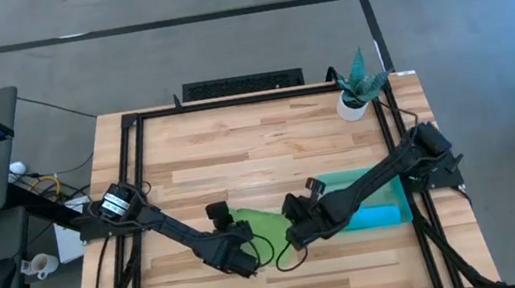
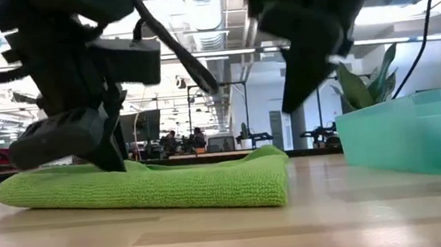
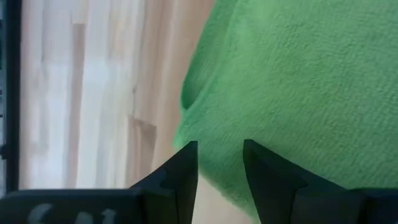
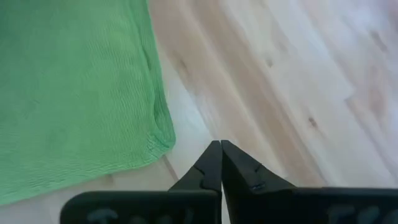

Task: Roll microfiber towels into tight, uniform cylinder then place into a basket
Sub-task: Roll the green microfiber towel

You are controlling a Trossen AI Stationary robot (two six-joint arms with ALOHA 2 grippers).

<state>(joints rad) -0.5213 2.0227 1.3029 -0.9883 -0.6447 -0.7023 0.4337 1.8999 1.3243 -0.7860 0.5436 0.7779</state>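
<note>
Pale wood planking covers the table [image 1: 267,143], framed by black rails, with grey floor beyond. The left gripper [image 1: 246,260] sits on the far-left part of the green towel [image 1: 261,226], its fingers [image 3: 186,167] standing a little apart and pressed onto the cloth's edge; in the left wrist view, green pile shows in the gap between them, so it looks to be pinning or lightly pinching the cloth, though I cannot tell whether a fold is really caught. The towel lies flat and folded, not yet rolled, its long axis running left to right in the low view, one thick folded edge facing the camera. Just right of it the right gripper [image 1: 295,243] hovers above bare wood with its fingers [image 4: 219,163] pressed together on nothing; the towel's right corner lies just left of its tips, apart from them. So the left arm is the one on the cloth, and the right would need to open and shift left to help. Farther right stands the basket [image 1: 396,177], with the blue towel [image 1: 381,215] inside along its near wall. At the far right corner is a potted plant [image 1: 358,84].
</note>
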